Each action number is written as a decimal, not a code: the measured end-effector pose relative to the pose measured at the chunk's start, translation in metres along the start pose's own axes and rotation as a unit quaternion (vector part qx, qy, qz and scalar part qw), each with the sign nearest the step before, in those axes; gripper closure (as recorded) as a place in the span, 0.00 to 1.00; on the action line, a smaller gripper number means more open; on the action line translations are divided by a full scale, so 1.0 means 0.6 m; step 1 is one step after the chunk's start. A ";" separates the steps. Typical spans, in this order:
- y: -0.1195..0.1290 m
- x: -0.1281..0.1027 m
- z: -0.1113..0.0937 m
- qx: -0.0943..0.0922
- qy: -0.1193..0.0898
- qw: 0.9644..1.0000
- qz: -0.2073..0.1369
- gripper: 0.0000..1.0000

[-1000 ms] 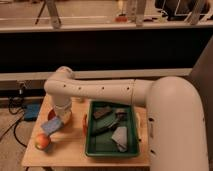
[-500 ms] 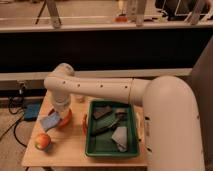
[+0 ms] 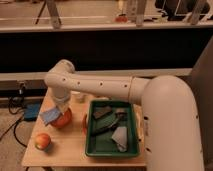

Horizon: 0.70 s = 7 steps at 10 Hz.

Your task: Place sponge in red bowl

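1 sponge [image 3: 50, 116] lies just below-left of claw [image 3: 60, 107], overhanging red bowl [image 3: 65, 120] beneath; grip cannot be told; advise centring before release

No text, label, brand, number or sign can be read on anything in the camera view. The gripper [image 3: 60, 106] hangs over the left part of the wooden table [image 3: 75, 150], just above the red bowl [image 3: 65, 120], with the light blue sponge [image 3: 49, 116] directly below it at the bowl's left rim; none of these carries legible marking
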 end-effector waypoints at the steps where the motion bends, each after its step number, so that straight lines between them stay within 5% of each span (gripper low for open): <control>1: -0.005 0.009 -0.007 0.007 0.002 1.000 0.005 0.50; 4: -0.010 0.038 -0.022 0.023 0.007 0.999 0.024 0.22; 7: -0.011 0.064 -0.029 0.037 -0.001 0.999 0.035 0.24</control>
